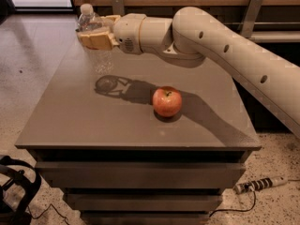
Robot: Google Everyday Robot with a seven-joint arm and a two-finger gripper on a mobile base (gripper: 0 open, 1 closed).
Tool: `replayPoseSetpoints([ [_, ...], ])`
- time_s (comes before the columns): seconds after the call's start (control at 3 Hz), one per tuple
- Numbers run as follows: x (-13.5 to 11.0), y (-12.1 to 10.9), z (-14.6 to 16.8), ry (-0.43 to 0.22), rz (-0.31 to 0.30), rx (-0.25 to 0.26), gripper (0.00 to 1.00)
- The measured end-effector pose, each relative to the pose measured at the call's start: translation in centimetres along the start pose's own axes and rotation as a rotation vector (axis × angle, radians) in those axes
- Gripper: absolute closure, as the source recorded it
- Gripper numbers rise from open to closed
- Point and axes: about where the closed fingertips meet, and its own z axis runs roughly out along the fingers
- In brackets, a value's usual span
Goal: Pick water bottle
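The water bottle [90, 20] is a small clear plastic bottle with a white cap. It hangs upright above the far left part of the grey table [84, 121], and its shadow lies on the tabletop below. My gripper [93, 39] reaches in from the right and is shut on the bottle's middle, with tan fingers [99, 40] wrapped around it. The bottle's clear lower part [104, 62] shows below the fingers and does not touch the table.
A red apple [167, 101] sits mid-table, to the right of and nearer than the bottle. My arm [220, 46] spans the table's back right. A power strip [258, 184] and a black cable lie on the floor.
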Motion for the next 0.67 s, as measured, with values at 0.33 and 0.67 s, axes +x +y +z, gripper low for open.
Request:
replayPoseSetpoints([
  [0.33, -3.0, 0.1, -1.3, -0.029, -0.06, 0.013, 1.0],
  [0.67, -5.6, -0.1, -2.0, -0.027, -0.105, 0.019, 1.0],
])
